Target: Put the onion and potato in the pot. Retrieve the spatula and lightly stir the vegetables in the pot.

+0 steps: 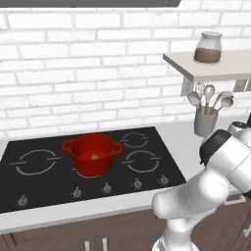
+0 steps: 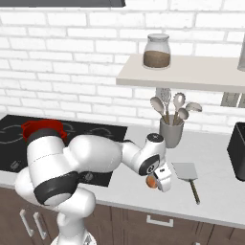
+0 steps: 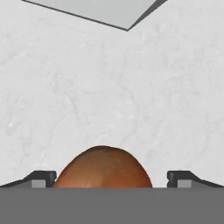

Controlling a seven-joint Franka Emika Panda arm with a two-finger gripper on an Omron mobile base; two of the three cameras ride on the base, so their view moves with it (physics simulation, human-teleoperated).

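Fingers wide around onion, its lower half cut off

Onion sits low centre, orange-brown and rounded, between the two dark fingertips of the pincer. The tips stand wide apart, clear of its sides. Pale marbled counter beyond. Corner of the flat grey spatula blade at top.

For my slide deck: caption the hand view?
Open fingers straddle the onion on the pale counter, spatula blade beyond.
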